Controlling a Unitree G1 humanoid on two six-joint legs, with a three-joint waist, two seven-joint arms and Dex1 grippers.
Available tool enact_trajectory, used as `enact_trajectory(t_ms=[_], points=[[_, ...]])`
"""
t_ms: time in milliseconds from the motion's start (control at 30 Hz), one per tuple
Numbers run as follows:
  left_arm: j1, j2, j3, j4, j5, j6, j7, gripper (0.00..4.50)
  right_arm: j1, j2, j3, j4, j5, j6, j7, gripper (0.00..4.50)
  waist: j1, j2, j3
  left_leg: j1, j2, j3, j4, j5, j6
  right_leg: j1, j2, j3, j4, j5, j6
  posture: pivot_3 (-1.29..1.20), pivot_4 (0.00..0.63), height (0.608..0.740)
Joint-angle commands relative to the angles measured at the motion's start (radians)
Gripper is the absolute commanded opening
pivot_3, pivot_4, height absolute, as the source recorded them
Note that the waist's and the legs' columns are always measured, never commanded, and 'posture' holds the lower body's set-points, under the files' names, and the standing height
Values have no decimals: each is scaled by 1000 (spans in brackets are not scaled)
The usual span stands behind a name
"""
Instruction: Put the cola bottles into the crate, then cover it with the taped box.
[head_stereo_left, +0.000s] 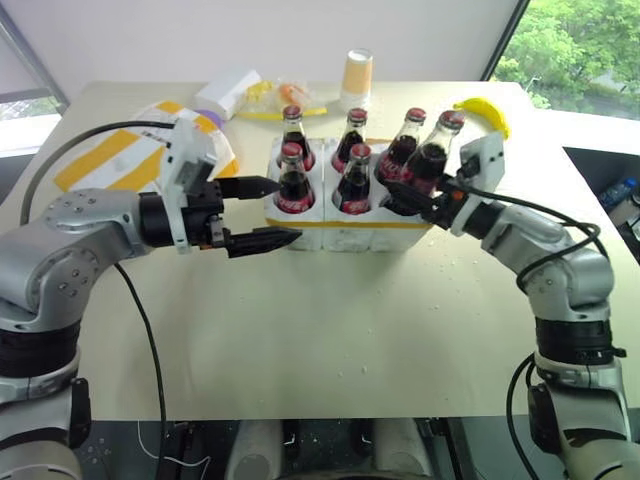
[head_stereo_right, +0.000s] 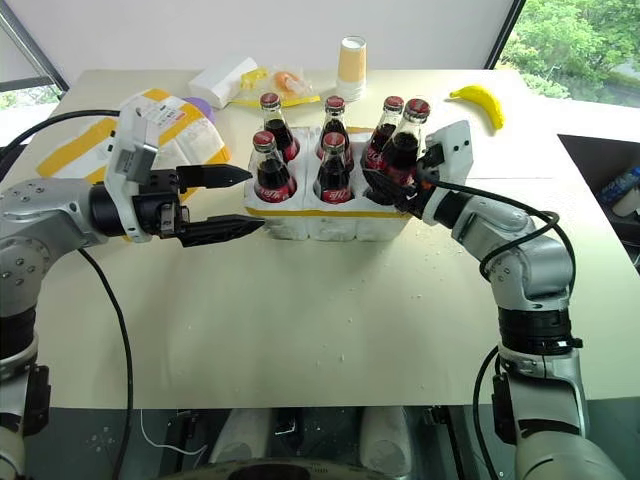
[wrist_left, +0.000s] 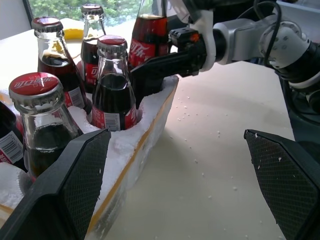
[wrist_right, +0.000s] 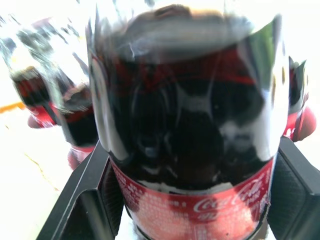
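Here the right hand (head_stereo_left: 418, 196) apparently clamps a tilted cola bottle (head_stereo_left: 431, 152) over the crate (head_stereo_left: 345, 230).

— What sort of place is this?
— A lab or office room: plain beige table (head_stereo_left: 330, 330), white wall, big windows (head_stereo_left: 575, 45) onto green trees, loose black cables (head_stereo_left: 140, 330).

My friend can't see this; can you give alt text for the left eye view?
The robot's right fingers grip a tilted cola bottle over the white foam crate, which holds five others. The left fingers wait open beside it above the beige table.
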Motion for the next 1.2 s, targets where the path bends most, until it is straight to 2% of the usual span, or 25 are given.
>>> enact_trajectory(t_ms=[33, 67, 133, 300, 467, 667, 800, 933, 1100, 1200], points=[[-12, 6, 14, -16, 3, -24, 0, 4500, -51, -3, 26, 57, -63, -47, 26, 3345, -1, -1, -1, 0, 0, 0, 0, 0, 0, 0, 0, 0, 0, 0, 0, 0, 150, 740], [-13, 5, 12, -16, 3, -26, 1, 4500, -56, -2, 33, 74, -76, -50, 32, 3902, -4, -1, -1, 1, 0, 0, 0, 0, 0, 1, 0, 0, 0, 0, 0, 0, 150, 740], [-11, 5, 9, -15, 6, -31, 0, 4500, -64, 1, 38, 95, -90, -47, 40, 4431, -4, -2, -1, 1, 0, 0, 0, 0, 0, 1, 0, 0, 0, 0, 0, 0, 150, 740], [4, 16, 17, -13, 23, -40, 5, 4500, -62, -32, 16, 55, -96, -36, 74, 4431, -1, -2, -1, 2, 0, 0, 0, 0, 0, 1, 0, 0, 1, 0, 0, 0, 150, 740], [79, 77, 87, -18, 100, -74, 55, 4500, -35, -145, -80, -96, -2, 49, 155, 4431, 3, -1, -1, 0, 0, 0, 0, 0, 0, 0, 0, 0, 0, 0, 0, 0, 150, 740], [287, 189, 216, -41, 312, -170, 149, 4500, -42, -333, -297, -192, 182, 173, 246, 4431, 2, -1, 0, 0, 1, 0, -1, 0, 0, -1, 0, 0, -1, 0, 0, 0, 150, 740], [532, 277, 293, -1, 608, -346, 223, 4500, -12, -465, -404, -168, 272, 231, 353, 4431, 1, -1, 0, 0, 1, 0, -2, -1, 1, -2, -1, 1, -1, 0, 0, 0, 150, 740], [697, 311, 323, 42, 864, -442, 339, 4500, 30, -506, -426, -214, 324, 223, 433, 4431, 1, -1, -1, 0, 2, 0, -3, -2, 1, -4, -2, 1, -1, 1, -2, 0, 150, 740], [806, 292, 317, 80, 1040, -479, 425, 4500, 54, -501, -415, -251, 383, 218, 483, 4431, 3, -1, -1, -2, 4, 0, -4, -4, 4, -8, -3, 1, -2, 1, -2, 0, 150, 740], [773, 277, 253, 138, 1082, -517, 457, 4500, 38, -500, -391, -256, 394, 209, 494, 4431, 3, -1, -1, -2, 4, 1, -4, -3, 3, -10, -4, 2, -1, 1, -3, 0, 150, 740]])
